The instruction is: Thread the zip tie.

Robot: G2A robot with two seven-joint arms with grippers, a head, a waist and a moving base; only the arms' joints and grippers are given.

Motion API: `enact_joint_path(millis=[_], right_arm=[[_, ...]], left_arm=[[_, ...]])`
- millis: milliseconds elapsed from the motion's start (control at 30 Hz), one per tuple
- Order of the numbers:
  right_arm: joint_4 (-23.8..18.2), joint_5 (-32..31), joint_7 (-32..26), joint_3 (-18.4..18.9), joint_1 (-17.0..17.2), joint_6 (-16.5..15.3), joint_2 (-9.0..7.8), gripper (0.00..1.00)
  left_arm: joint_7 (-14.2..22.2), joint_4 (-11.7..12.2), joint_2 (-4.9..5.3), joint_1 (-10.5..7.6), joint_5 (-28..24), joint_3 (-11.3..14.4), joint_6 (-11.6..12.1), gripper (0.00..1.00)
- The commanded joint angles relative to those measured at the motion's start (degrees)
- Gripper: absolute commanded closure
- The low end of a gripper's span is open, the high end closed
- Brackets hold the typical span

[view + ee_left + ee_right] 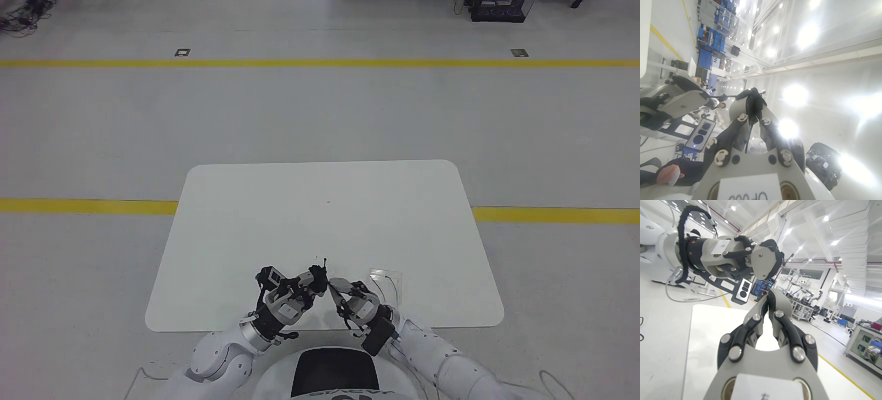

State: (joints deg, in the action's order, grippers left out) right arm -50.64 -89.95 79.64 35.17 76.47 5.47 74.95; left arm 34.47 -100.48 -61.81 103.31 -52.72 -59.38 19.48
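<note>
Your left gripper (753,98) is pressed together on the black zip tie (725,96), with a short end poking out past its tips. Your right gripper (770,294) is pressed together too, and the thin strap runs across to its tips, so it looks to be pinching the other part of the tie. Both hang tip to tip above the middle of the near edge of the table (330,200), with the tie raised off the surface between them. Which end carries the locking head is too small to tell, so confirm that in a wrist view before you commit. I judge the step in hand to be lining the tail up with the head's slot. Hold one gripper steady as the anchor and steer with the other, in small wrist turns, not sweeps. Leave enough free strap beyond the pinch to enter the slot. If the strap bows or twists, ease the grippers apart a little. A clear flat bag (388,280) lies on the table just beside the right gripper, so stay above it.
</note>
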Motion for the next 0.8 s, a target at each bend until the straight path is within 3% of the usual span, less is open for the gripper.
enact_joint_path(millis=[0,767], right_arm=[[0.1,0.0,0.0,-0.4,-0.2,0.0,-0.01,1.0],[1.6,0.0,0.0,-3.4,-2.0,0.3,0.53,1.0]], left_arm=[[0.0,0.0,0.0,0.0,0.0,0.0,0.0,1.0],[0.0,0.0,0.0,0.0,0.0,0.0,0.0,1.0]])
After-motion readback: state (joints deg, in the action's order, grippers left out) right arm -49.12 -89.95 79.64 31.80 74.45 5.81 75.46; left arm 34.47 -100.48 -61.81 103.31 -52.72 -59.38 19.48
